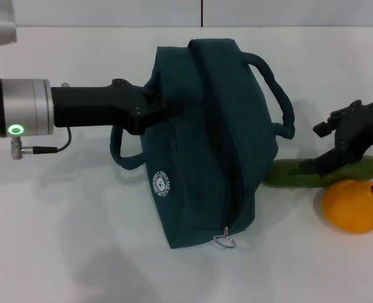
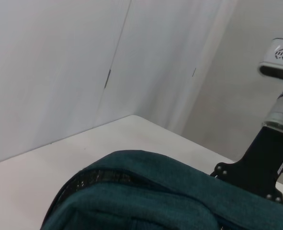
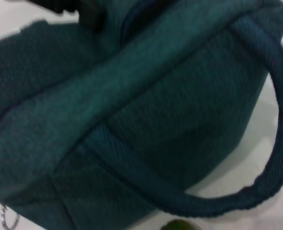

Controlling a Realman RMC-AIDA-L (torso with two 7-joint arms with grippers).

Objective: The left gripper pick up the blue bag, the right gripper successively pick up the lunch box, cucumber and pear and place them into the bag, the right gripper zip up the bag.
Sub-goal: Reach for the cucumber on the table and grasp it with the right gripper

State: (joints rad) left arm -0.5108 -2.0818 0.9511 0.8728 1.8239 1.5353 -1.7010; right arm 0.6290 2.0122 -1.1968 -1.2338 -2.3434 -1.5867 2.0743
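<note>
The blue bag (image 1: 205, 139) lies tilted in the middle of the white table, its zipper line running down to a metal ring pull (image 1: 224, 241). My left gripper (image 1: 153, 108) reaches in from the left and is shut on the bag's upper left edge. To the right of the bag lies the cucumber (image 1: 287, 175). My right gripper (image 1: 322, 164) is low over it, touching or just above it. The pear (image 1: 353, 206) sits just in front of the cucumber. The bag (image 3: 131, 120) fills the right wrist view. The lunch box is out of view.
One loop handle (image 1: 281, 95) sticks out from the bag toward the right arm; the other (image 1: 120, 154) hangs below the left gripper. A wall stands behind the table's far edge (image 2: 131, 116). The right arm (image 2: 261, 163) shows beyond the bag in the left wrist view.
</note>
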